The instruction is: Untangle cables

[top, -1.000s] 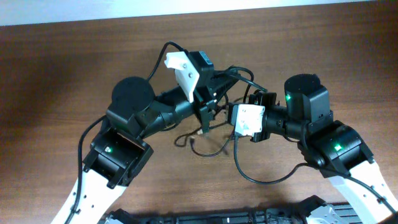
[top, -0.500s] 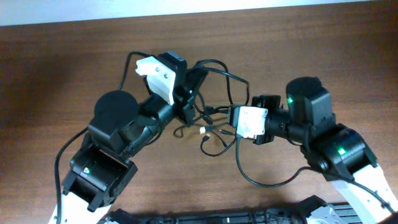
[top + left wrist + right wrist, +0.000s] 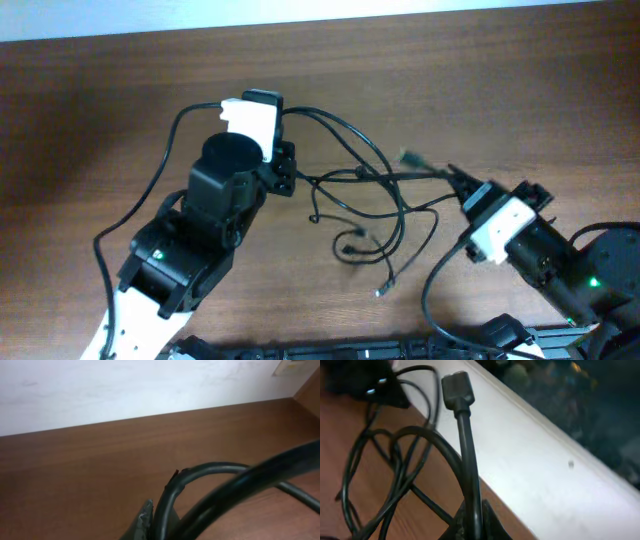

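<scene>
From overhead, the left gripper (image 3: pixel 287 172) sits over the middle of the wooden table (image 3: pixel 120 90), and the right gripper (image 3: pixel 455 180) is well apart from it, toward the right edge. The cables (image 3: pixel 362 173) stretch between the two. Several strands fan out from the left gripper's fingers and run rightward, crossing each other near the midpoint. From there they sag in loose loops in the air below that line. One strand enters the right gripper, and its plug (image 3: pixel 408 157) pokes out just beyond the fingers, blurred. Another small connector (image 3: pixel 383 291) dangles free above the table, below the loops.

In the left wrist view, the cables fill the lower right of the frame, very close to the lens. One strand arcs up and over from beside a worn grey fingertip (image 3: pixel 145 521), and a second, thicker-looking strand crosses in front of it. The strands lie against that finger, and with the taut run seen from above, this gripper is clamped on the cables.

In the right wrist view, a single strand rises straight up from between the dark fingertips (image 3: pixel 492 524) at the bottom edge. It is pinched there and ends in the rectangular plug at the top. The rest of the cables hang in overlapping loops to the left, above the wood.
</scene>
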Available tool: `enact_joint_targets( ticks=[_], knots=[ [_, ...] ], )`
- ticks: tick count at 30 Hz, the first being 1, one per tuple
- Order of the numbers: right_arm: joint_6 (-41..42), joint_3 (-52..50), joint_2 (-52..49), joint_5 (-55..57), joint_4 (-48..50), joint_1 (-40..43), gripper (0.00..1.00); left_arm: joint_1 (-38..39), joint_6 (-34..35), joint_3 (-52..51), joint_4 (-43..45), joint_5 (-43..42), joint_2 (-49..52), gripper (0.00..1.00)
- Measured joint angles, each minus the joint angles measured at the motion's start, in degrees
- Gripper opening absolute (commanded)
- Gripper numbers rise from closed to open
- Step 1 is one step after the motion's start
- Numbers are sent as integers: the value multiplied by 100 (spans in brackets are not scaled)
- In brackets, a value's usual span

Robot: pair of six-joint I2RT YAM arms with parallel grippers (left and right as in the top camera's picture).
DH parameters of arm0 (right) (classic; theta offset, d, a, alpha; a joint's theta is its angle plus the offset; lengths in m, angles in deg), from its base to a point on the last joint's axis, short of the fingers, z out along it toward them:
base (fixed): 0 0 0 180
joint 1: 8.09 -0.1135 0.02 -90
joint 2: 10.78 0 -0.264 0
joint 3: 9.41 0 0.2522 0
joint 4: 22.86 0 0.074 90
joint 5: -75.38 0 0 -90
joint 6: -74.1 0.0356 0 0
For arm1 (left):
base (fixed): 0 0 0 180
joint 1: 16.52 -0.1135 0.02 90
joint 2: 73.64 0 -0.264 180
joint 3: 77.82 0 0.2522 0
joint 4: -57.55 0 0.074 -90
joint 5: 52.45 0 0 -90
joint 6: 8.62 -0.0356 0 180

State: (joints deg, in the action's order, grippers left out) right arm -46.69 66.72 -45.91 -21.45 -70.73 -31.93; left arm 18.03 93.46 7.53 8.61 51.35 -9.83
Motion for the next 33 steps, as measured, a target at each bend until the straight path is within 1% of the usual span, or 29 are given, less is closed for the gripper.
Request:
enact_joint_targets(
  ticks=[3,6,9,10,11,12,13,15,17,18,19,20,22,24,25,26,28,29,30,31,32,33],
  knots=[
    [925,-55,-7,557,227,-7,4,15,44,0,-20,-361,155,0],
    [1784,-57,-4,868,675,-7,4,13,63,15,-20,-1071,332,0],
    [2500,-57,-4,1150,758,-7,4,11,61,22,4,-1657,557,0],
    [2763,-57,-4,1307,758,-7,4,9,63,22,57,-1799,575,0],
    [3014,-57,-4,1486,758,-7,10,9,61,22,118,-1882,575,0],
    [3220,-57,-4,1663,758,-7,14,9,61,22,190,-1947,575,0],
    [3453,-55,-2,1943,789,0,15,9,55,22,234,-1963,575,0],
    [3720,-46,83,2448,721,7,24,-24,-2,22,275,-1958,597,0],
    [3895,-33,85,2839,398,7,48,-31,-33,20,461,-1945,608,0],
    [3915,-31,85,2938,343,7,53,-37,-33,20,514,-1956,608,0],
    [3991,-33,81,3099,188,7,68,-42,-46,20,656,-2009,612,0],
    [3982,-33,81,3141,149,7,73,-39,-46,20,695,-2046,612,0],
    [3770,-28,81,3213,-42,7,78,-39,-48,20,938,-2118,616,0],
    [3445,-13,85,3226,-479,7,87,-42,-48,13,1307,-2345,621,0],
    [3327,-11,85,3222,-656,7,88,-42,-50,4,1565,-2448,629,0],
    [3213,-11,81,3185,-966,7,90,-42,-50,4,2052,-2732,627,0],
    [2745,-9,81,2710,-1333,11,91,-39,-50,-15,2566,-3121,629,0],
    [2406,7,81,2371,-1438,13,92,-39,-50,-17,2763,-3230,627,0],
    [1569,7,81,1504,-1742,15,92,-42,-48,-17,3027,-3338,627,0],
    [1056,7,81,935,-1871,15,92,-39,-48,-15,3128,-3401,627,0],
    [240,17,81,221,-2186,15,92,-39,-48,-17,3165,-3473,627,0],
    [-389,17,81,-334,-2299,15,92,-39,-48,-17,3281,-3620,627,0]
  ],
)
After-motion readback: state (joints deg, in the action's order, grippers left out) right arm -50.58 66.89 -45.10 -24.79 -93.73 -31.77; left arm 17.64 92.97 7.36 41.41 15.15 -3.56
